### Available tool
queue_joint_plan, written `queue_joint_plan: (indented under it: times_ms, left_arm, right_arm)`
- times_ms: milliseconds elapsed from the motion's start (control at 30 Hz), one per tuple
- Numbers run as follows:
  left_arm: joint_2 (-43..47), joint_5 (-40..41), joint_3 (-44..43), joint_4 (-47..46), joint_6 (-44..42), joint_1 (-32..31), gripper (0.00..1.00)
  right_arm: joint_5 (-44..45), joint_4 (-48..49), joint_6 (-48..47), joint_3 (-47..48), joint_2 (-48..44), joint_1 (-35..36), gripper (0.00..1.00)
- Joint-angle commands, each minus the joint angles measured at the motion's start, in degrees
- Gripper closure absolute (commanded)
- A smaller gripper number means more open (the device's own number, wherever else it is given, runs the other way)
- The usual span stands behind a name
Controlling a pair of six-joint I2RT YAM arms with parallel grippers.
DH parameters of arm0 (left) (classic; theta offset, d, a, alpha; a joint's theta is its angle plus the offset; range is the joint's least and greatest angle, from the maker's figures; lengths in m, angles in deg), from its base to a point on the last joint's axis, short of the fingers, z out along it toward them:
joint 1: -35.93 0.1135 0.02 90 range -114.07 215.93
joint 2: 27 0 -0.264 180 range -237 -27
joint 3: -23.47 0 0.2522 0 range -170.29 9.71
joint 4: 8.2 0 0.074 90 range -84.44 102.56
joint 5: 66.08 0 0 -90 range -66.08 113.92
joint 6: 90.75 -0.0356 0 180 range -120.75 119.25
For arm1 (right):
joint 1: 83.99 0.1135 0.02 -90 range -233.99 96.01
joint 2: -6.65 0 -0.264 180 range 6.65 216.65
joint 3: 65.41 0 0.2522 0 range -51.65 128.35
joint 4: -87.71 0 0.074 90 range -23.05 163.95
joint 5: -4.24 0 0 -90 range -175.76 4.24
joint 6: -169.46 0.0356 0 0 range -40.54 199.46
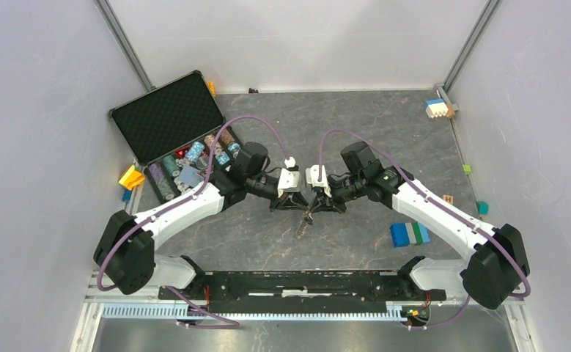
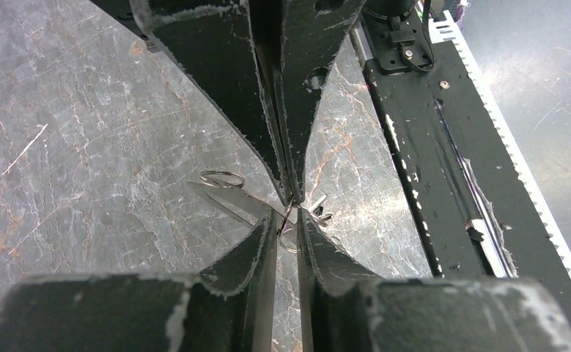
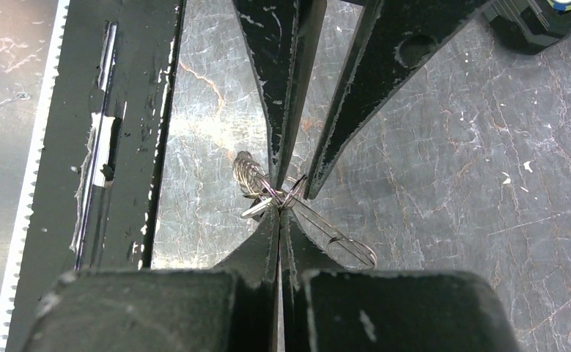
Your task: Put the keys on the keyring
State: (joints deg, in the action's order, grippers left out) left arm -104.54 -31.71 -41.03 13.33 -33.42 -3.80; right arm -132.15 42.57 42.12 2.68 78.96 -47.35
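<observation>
At centre, keyring [image 3: 251, 178] wires tangled, unclear; right tool [image 3: 278, 211] pinches them, left tool [image 2: 288, 218] nearly shut.

Left tool [image 1: 303, 208], right tool [image 1: 317, 208], tips meeting mid-table, keys [image 1: 302, 229] just below

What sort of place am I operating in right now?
Most likely a lab test cell, not a real workshop: plain pale walls with metal frame posts box in a stone-patterned table, toy blocks lie scattered on it, and a foam-lined black case sits at the back left.
</observation>
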Motion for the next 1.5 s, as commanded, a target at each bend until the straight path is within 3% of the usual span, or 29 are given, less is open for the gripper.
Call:
queue_joint_plan:
  times_ms: [0,200,533,667,800,933,1467]
  left_arm:
    - [0.5,-1.1,-1.2,0.9,-2.8,-0.4,0.78]
    - [0.2,-1.3,-0.9,1.1,-3.8,-0.4,0.81]
    - [-0.3,-1.4,-0.9,1.1,-3.6,-0.5,0.98]
    - [-0.3,-1.4,-0.7,1.1,-3.9,-0.5,0.98]
    - [-0.2,-1.3,-0.7,1.4,-4.4,-0.5,0.88]
    - [-0.2,-1.0,-0.8,1.6,-4.8,-0.5,0.84]
    - [-0.3,-1.0,-0.5,2.2,-6.6,-0.5,0.82]
  right_arm:
    - [-1.2,1.1,0.6,2.4,-0.1,0.3,1.0]
    - [-1.5,1.5,0.7,2.0,-0.5,0.3,1.0]
    - [-1.8,1.9,1.0,2.0,-0.5,0.2,1.0]
    - [-1.8,1.9,0.9,1.9,-0.5,0.3,1.0]
    - [-1.8,1.9,0.6,1.8,-0.7,0.3,1.0]
    - [-1.8,1.9,0.5,1.6,-0.8,0.2,1.0]
    - [-2.2,2.0,0.6,1.5,-1.0,0.3,1.0]
